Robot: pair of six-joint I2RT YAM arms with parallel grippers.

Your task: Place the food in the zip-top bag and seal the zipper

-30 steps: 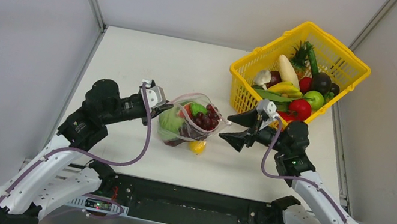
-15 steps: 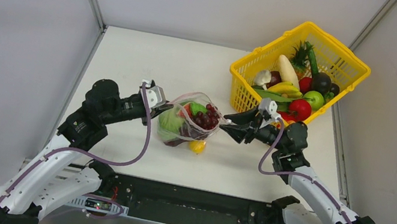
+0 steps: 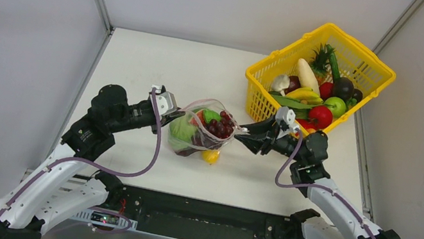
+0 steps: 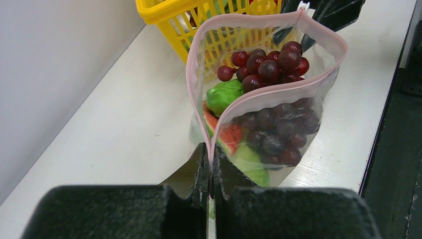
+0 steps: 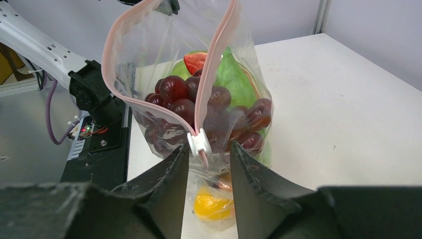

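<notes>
The clear zip-top bag (image 3: 204,132) stands on the table between my grippers, mouth open upward. It holds purple grapes (image 4: 268,62), a green cabbage (image 5: 234,79), a red piece and a yellow fruit (image 5: 214,206) at the bottom. My left gripper (image 4: 210,159) is shut on the left end of the pink zipper strip (image 4: 268,94); it also shows in the top view (image 3: 176,113). My right gripper (image 5: 209,154) is open, its fingers either side of the white slider (image 5: 199,143) at the strip's right end; it also shows in the top view (image 3: 239,134).
A yellow lattice basket (image 3: 364,52) with several more toy fruits and vegetables stands at the back right, just behind the right gripper. White walls enclose the table on the left, back and right.
My right gripper has stayed at the bag's right end and its jaws have narrowed around the slider. The left gripper and bag have stayed put.
</notes>
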